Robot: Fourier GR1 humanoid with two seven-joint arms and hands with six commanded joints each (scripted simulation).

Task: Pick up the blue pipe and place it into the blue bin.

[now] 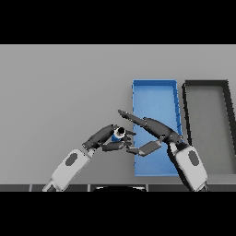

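A short blue pipe (118,134) with a dark open end sits in my left hand (106,138), whose fingers and thumb are curled round it just left of the blue bin (155,92). My right hand (154,129) reaches in from the lower right over the bin's near half, fingers straight and pointing left toward the pipe, thumb below near the left hand. The right hand holds nothing. The bin is a long blue rectangle with low walls; its near part is partly hidden by my right arm.
A dark grey bin (207,124) stands right beside the blue bin, along the table's right side. Bare grey table (60,92) spreads to the left and far side.
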